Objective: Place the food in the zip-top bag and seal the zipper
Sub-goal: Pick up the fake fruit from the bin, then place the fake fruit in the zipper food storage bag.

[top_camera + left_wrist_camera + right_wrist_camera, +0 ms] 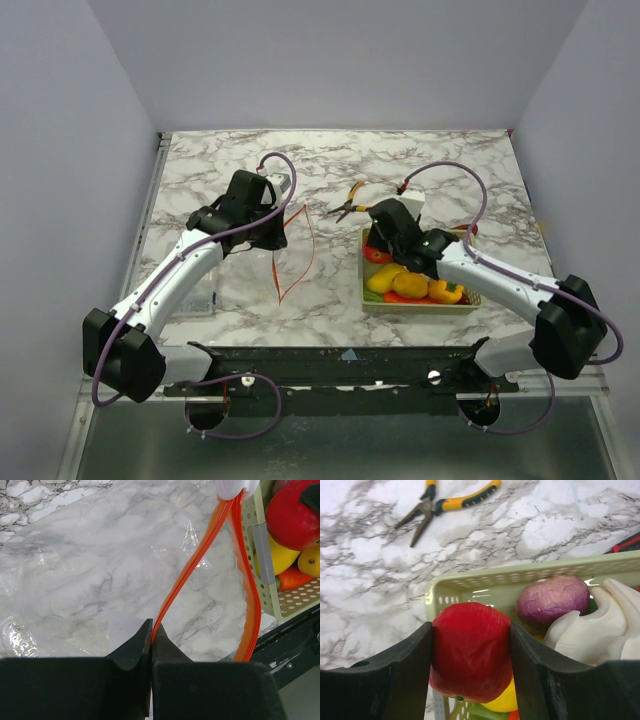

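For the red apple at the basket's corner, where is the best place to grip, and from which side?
Across its rounded middle, coming from above: the apple lies at the corner of the basket with food packed beside it, so wall and neighbours block a sideways approach. The right tool brackets it this way, a finger on each flank.

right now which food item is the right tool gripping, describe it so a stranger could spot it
On the marble table, find the pale green basket on the right side. In its corner nearest the yellow-handled pliers is a red apple, clamped in the right tool. It is plain red, unlike the purple piece and white bulb beside it.
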Robot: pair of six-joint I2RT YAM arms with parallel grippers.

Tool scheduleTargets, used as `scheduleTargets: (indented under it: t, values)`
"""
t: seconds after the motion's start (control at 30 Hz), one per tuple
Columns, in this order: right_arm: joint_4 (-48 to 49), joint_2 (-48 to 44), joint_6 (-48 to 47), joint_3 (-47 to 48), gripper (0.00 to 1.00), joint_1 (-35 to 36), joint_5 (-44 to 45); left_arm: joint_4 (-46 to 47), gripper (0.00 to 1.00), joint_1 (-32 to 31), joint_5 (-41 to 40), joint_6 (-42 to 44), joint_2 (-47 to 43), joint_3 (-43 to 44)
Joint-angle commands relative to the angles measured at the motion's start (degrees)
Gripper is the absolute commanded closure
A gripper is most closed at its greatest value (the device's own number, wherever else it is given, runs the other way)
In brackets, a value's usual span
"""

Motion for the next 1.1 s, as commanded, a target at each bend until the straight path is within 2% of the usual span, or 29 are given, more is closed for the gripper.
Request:
scheduleTargets:
  t: [0.0,0.2,0.33,0.43,0.57,0.83,1.07]
  values:
    - [5.9,-6.7,-4.4,-1.4,1.0,0.5,-6.0,0.8,1.0,0.2,2.0,-0.2,-1.0,-0.6]
    - [18.5,-14.6,-6.4,-2.7,1.0,2.6,-20.7,1.1,1.0,0.3,3.5,-0.3,-1.2,-0.7]
    - [26.4,-14.5,-6.2,-0.8,1.0,7.0,-27.2,1.0,1.0,0.5,3.5,-0.3,-1.2,-0.6]
    - [32.4,-12.7,-7.1,0.0,0.99,11.5,-28.2,1.1,1.0,0.5,3.6,-0.3,-1.5,-0.8]
    - [36.9,-7.9,-7.9,0.6,1.0,15.2,-26.1,1.2,1.0,0.6,3.8,-0.4,-1.3,-0.7]
    - [38.9,-3.0,-9.3,-3.2,0.99,20.5,-6.8,2.2,1.0,1.1,4.7,-1.0,-2.8,-1.4]
    - [39.6,-2.9,-5.9,-6.9,0.99,21.3,-1.6,4.0,1.0,2.5,7.5,-1.9,-4.3,-2.4]
